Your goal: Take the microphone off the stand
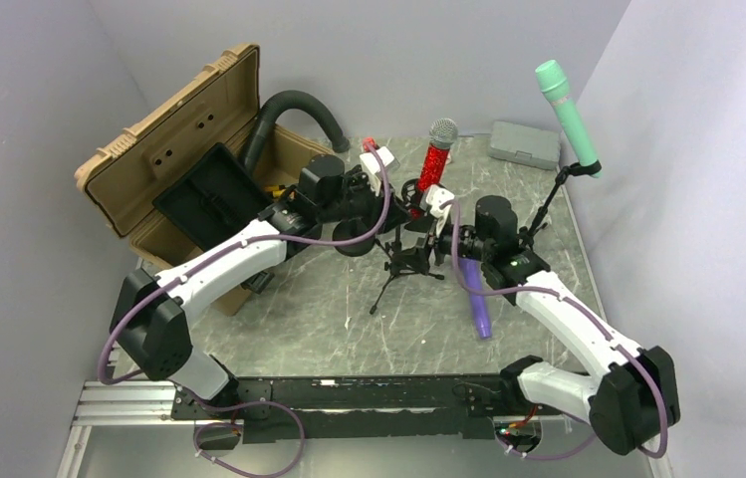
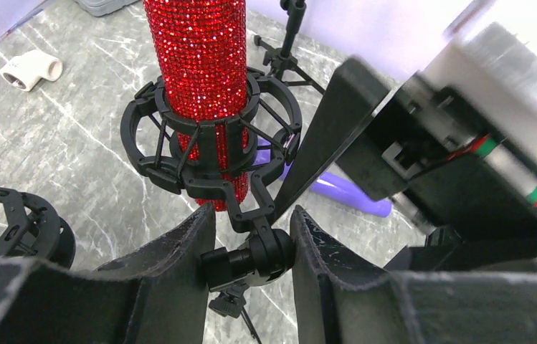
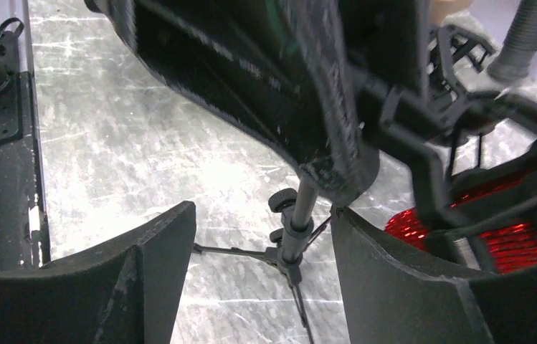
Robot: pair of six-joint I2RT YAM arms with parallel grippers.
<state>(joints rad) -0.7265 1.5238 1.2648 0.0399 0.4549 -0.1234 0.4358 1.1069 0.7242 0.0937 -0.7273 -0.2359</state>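
Observation:
The red glitter microphone point(image 1: 436, 159) stands upright in a black shock mount point(image 2: 208, 143) on a small tripod stand point(image 1: 403, 261). My left gripper point(image 2: 251, 251) is shut on the stand's ball joint point(image 2: 269, 254) just under the mount, below the microphone point(image 2: 197, 57). In the top view it point(image 1: 400, 197) reaches in from the left. My right gripper point(image 3: 262, 244) is open and empty; the stand pole point(image 3: 297, 215) shows between its fingers, lower down. The microphone's red tail point(image 3: 495, 229) sits beside its right finger. It point(image 1: 420, 234) comes in from the right in the top view.
A purple microphone point(image 1: 478, 304) lies on the table right of the stand. A green microphone point(image 1: 568, 115) sits on a tall stand at the back right. An open tan case point(image 1: 169, 149), black hose point(image 1: 294, 105) and grey box point(image 1: 525, 142) stand behind. An empty shock mount point(image 2: 25, 226) lies at left.

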